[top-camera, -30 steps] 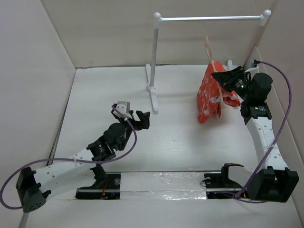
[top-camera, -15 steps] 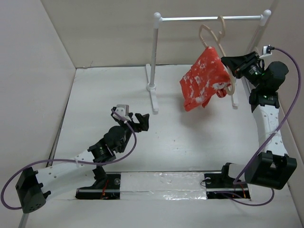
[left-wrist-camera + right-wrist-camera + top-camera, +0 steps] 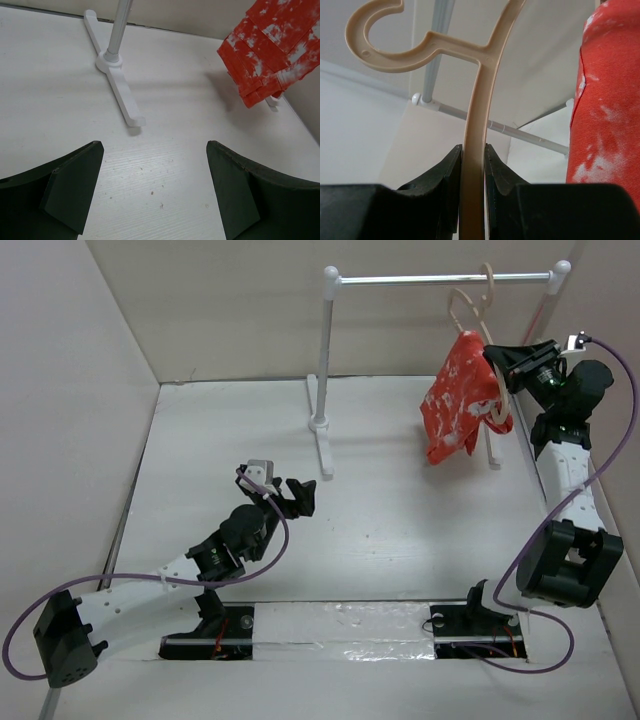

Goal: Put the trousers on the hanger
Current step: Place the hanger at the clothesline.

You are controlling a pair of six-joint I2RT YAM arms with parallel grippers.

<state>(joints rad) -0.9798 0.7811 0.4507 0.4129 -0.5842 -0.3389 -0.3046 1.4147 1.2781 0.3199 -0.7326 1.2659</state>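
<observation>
pinching the thin beige hanger [image 3: 476, 95] between its two fingers, the right gripper [image 3: 473, 152] is closed tight on one arm of the hanger some way below the hook, with a dark pad pressed against each side. in the top view the right gripper [image 3: 497, 362] is raised at the far right of the scene, close to the right end of the white rack [image 3: 326, 370]. the hanger [image 3: 453, 306] rises from it with its hook up at the level of the metal crossbar [image 3: 430, 279]. the hook overlaps the bar in that view, but whether it touches or sits over it cannot be told. the trousers [image 3: 456, 400] are draped on the hanger and hang in a bunched orange-red fold with white splotches, clear of the table [image 3: 400, 530] and just left of the gripper. the right wrist view has the trousers [image 3: 610, 100] to the right of that arm of the hanger. the left gripper [image 3: 296, 496] sits well above the table near the middle of the scene, well apart from the garment. its fingers [image 3: 70, 185] are spread wide with nothing between them. beyond them are the rack [image 3: 117, 75] with its foot on the table, and the trousers [image 3: 265, 60] at the far right.
</observation>
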